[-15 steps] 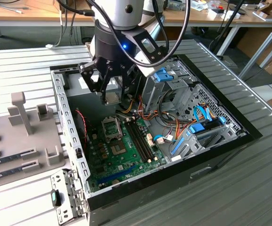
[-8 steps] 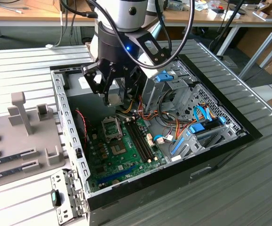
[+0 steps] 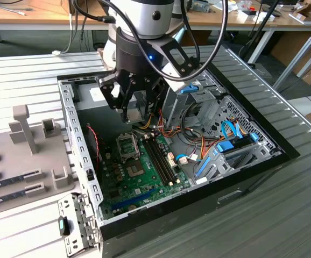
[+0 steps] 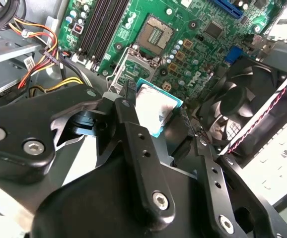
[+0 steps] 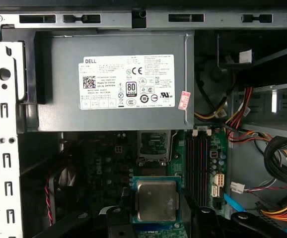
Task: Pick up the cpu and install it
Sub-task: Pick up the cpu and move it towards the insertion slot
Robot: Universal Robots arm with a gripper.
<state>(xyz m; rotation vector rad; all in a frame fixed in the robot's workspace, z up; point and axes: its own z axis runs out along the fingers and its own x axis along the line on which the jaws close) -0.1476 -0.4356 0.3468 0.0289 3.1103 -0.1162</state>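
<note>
Ribbed grey surface (image 3: 284, 215) carries 1 open computer case (image 3: 198, 198). 1 arm reaches straight down into it, its claw (image 3: 135, 114) pointing at the motherboard (image 3: 145, 180) beside the power supply box (image 5: 59, 99). The claw is clenched on 1 cpu (image 5: 156, 200), held above the board near the 1 open socket (image 5: 154, 144). The cpu lies flat, metal lid up; being square it has no long axis, and its edges run parallel to the case walls

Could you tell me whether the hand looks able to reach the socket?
Probably yes: the hand, shut on the cpu, hangs over the board, and the socket lies uncovered nearby.
</note>
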